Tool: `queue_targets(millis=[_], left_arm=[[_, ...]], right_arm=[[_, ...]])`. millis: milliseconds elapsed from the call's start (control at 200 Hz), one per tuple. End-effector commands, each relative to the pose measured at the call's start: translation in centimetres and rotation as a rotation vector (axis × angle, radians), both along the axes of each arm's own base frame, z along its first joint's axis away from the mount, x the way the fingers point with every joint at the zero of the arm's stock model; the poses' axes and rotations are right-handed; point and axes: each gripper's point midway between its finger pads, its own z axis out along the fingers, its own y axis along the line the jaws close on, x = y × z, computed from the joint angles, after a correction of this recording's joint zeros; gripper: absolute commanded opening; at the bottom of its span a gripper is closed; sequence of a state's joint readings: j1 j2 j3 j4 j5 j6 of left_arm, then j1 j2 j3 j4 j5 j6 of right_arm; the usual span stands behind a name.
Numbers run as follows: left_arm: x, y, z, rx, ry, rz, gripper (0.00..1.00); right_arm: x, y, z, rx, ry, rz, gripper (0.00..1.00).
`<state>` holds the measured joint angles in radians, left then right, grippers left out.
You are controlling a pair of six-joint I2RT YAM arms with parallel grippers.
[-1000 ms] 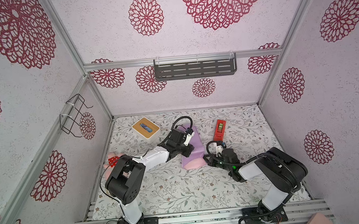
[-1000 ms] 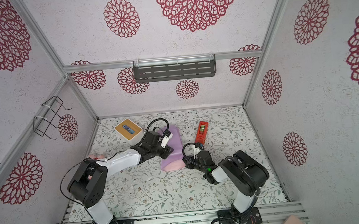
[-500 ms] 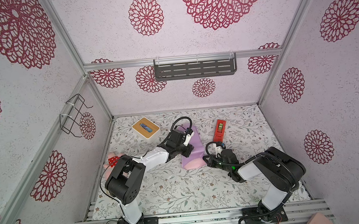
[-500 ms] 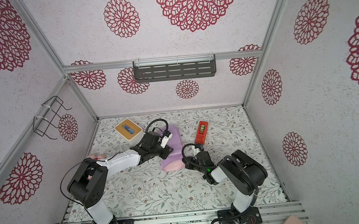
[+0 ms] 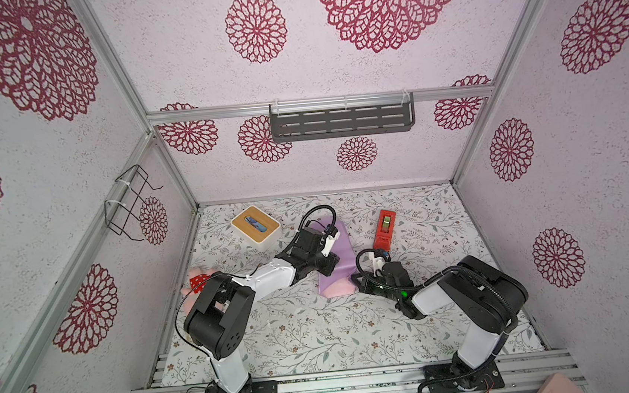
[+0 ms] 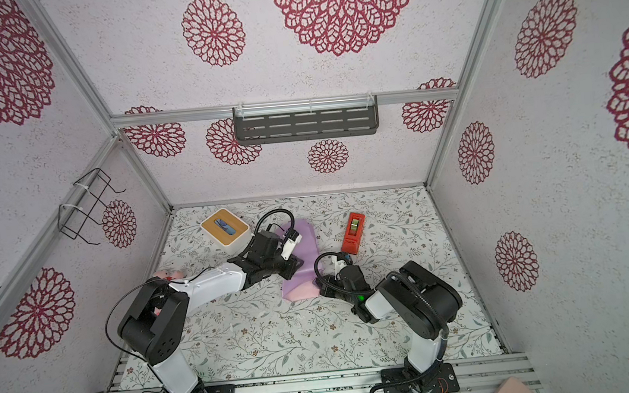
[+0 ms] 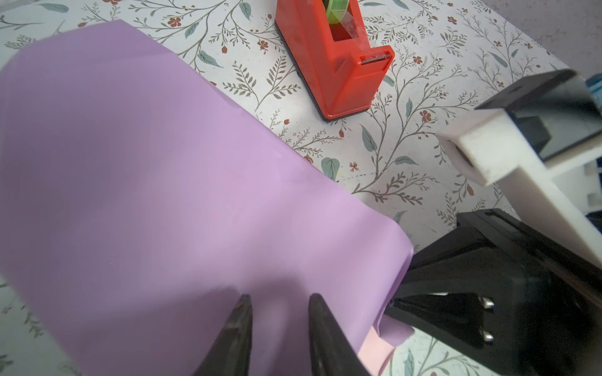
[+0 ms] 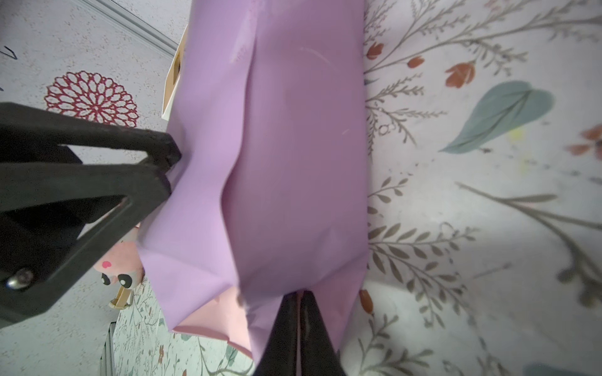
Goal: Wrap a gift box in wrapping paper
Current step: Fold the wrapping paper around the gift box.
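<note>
The wrapping paper (image 5: pixel 340 247) (image 6: pixel 306 244) lies in the middle of the table as a lilac bundle, with its pale pink face showing at the near end. The gift box is hidden. My left gripper (image 7: pixel 278 298) rests on top of the lilac paper (image 7: pixel 163 179), open, with a narrow gap and nothing between the fingers. In both top views it (image 5: pixel 327 268) (image 6: pixel 292 269) sits at the bundle's left side. My right gripper (image 8: pixel 298 294) is shut on the paper's near edge (image 8: pixel 293 162), a thin strip pinched between its fingers. It (image 5: pixel 355 279) (image 6: pixel 318 282) meets the bundle's near right corner.
A red tape dispenser (image 5: pixel 384 228) (image 7: pixel 335 62) stands just right of the paper. A white box with a wooden slotted top (image 5: pixel 255 224) sits at the back left. A pink plush toy (image 5: pixel 200 281) lies by the left arm. A dark shelf (image 5: pixel 341 117) hangs on the back wall.
The right arm has crept slightly leftward with the paper edge in its grip. The left arm stays on the bundle.
</note>
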<state>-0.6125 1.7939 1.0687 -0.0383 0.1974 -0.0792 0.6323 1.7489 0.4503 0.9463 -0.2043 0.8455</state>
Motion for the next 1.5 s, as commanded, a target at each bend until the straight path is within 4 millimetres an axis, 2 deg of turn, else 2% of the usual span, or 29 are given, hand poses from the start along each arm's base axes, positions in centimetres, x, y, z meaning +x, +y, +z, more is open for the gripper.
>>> queue_targets(millis=[0,936,1281,1496], left_arm=[[-2.9,1.7,-4.8,0.095,0.150,-0.004,0.32],[-3.1,1.6,-5.0,0.094,0.155,-0.012,0.31],[-3.2,1.6,-5.0,0.093,0.157,-0.016,0.31],[-3.2,1.6,-4.9,0.095,0.158,-0.017,0.31]], right_arm=[[1.0,0.8,1.4,0.037,-0.041,-0.015,0.10],[2.2,1.1,0.3,0.005,-0.031,-0.052,0.09],[2.0,0.5,-1.6,-0.040,0.005,-0.071,0.08],[2.0,0.8,-1.8,-0.034,0.011,-0.063,0.08]])
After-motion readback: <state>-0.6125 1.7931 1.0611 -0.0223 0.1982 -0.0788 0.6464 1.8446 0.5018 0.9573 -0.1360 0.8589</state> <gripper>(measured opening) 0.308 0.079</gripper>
